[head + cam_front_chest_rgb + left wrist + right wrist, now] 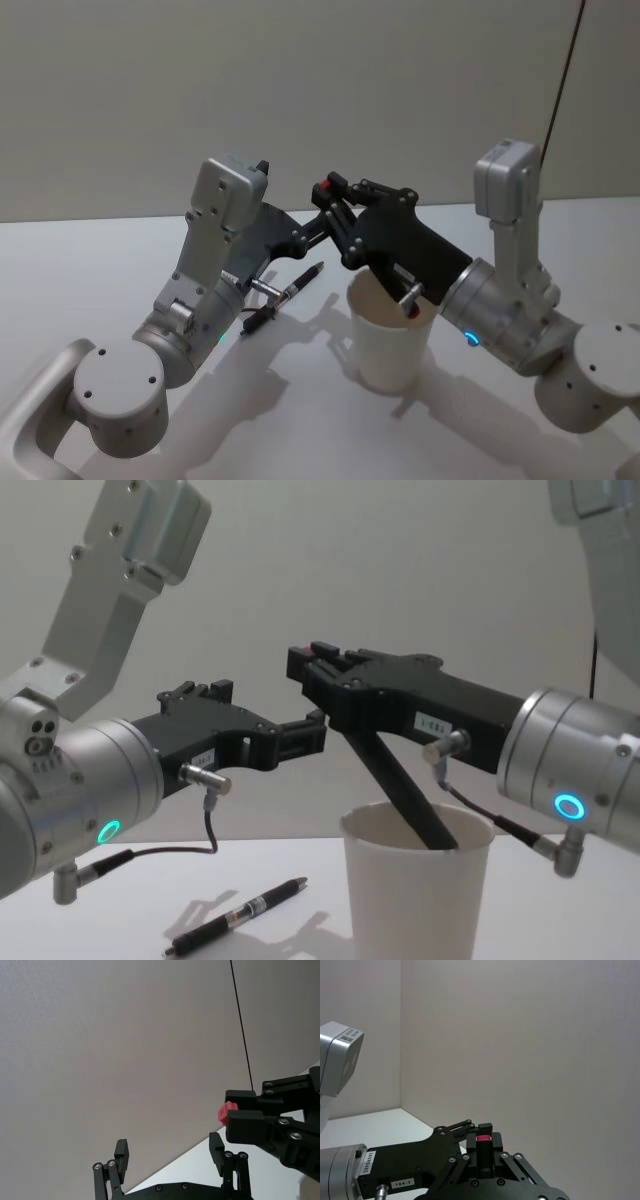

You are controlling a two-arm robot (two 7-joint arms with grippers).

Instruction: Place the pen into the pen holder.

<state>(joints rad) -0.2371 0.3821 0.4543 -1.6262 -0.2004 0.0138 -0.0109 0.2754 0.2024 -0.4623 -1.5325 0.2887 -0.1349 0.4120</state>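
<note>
**Head view:** At frame centre the right gripper point(330, 193) is clamped on a black pen point(322, 186) just below its red end. The white pen holder point(385, 350) stands upright on the pale table point(110, 270), right of centre and below that gripper. The left gripper point(314, 224) hangs just left of the other's fingertips, above the table. A second pen point(285, 295) lies flat on the table left of the cup, apart from it.

**Left wrist view:** Along the bottom edge the left gripper's two fingers point(121, 1154) stand spread with nothing between them. At the right edge the other gripper pinches the red end.

**Right wrist view:** Low in the frame, the red end sits squeezed between the black fingers.

**Chest view:** The held pen runs diagonally from upper centre down into the cup's mouth at lower right, with its lower end inside the rim. The second pen rests on the table at lower left, clear of the cup.
</note>
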